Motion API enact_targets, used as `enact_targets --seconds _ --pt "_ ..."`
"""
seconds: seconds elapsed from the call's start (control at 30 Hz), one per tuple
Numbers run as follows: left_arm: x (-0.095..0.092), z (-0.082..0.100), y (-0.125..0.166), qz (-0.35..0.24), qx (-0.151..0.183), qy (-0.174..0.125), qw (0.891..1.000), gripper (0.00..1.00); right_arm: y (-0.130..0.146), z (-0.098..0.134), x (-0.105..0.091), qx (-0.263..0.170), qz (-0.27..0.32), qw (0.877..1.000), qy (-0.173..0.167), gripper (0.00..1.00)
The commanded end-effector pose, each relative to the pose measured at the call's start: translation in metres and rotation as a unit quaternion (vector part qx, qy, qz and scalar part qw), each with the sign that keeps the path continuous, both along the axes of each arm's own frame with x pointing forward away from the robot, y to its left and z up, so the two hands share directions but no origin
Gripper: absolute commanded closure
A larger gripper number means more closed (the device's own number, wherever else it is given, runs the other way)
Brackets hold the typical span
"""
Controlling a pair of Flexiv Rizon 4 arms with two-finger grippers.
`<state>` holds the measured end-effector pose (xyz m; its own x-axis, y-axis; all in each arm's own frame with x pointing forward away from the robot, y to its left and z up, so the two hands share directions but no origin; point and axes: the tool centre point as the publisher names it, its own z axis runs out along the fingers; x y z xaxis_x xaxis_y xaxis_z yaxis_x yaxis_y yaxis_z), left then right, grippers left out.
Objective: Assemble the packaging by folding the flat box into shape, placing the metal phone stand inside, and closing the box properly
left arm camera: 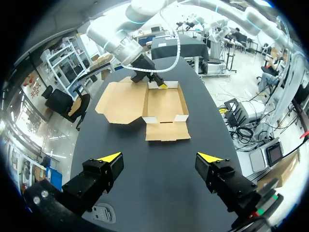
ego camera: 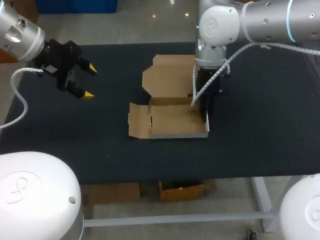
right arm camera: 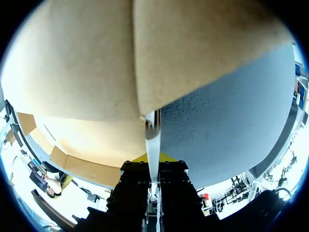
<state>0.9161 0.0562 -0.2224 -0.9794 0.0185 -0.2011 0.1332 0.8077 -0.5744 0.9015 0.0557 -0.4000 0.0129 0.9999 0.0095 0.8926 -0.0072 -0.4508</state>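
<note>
My left arm and right arm: silver-white rounded links, white spiral-wrapped cable. Left claw black, yellow tips.

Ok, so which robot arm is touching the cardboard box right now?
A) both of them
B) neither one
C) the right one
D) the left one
C: the right pincer is clamped on a side wall of the cardboard box, while the left pincer hangs open, off to the side and well apart from it.
</note>
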Motion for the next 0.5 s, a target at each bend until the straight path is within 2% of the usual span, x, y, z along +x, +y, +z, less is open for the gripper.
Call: enact_targets --seconds 0.03,0.07,0.1,0.3,0.5 --pt "-0.0003 0.0002 0.0000 0.000 0.001 0.000 1.000 0.00 0.0013 -0.0010 0.0032 -0.003 -0.003 1.000 0.015 1.00" --pt "-0.0003 0.0002 0.0000 0.000 0.001 0.000 1.000 0.00 0.0011 -0.0013 0.0030 -0.005 -0.005 1.000 0.014 1.00" --pt "-0.0003 0.0002 0.0000 0.000 0.001 0.000 1.000 0.00 0.0009 -0.0016 0.0030 -0.006 -0.006 1.000 0.013 0.94" --pt "-0.0003 0.0002 0.0000 0.000 0.001 0.000 1.000 0.00 0.0019 -0.0034 0.0029 -0.005 -0.010 1.000 -0.001 0.98" --pt "-0.0003 0.0002 0.0000 0.000 0.001 0.000 1.000 0.00 0.0027 -0.0045 0.0033 -0.003 -0.017 0.999 -0.032 1.00"
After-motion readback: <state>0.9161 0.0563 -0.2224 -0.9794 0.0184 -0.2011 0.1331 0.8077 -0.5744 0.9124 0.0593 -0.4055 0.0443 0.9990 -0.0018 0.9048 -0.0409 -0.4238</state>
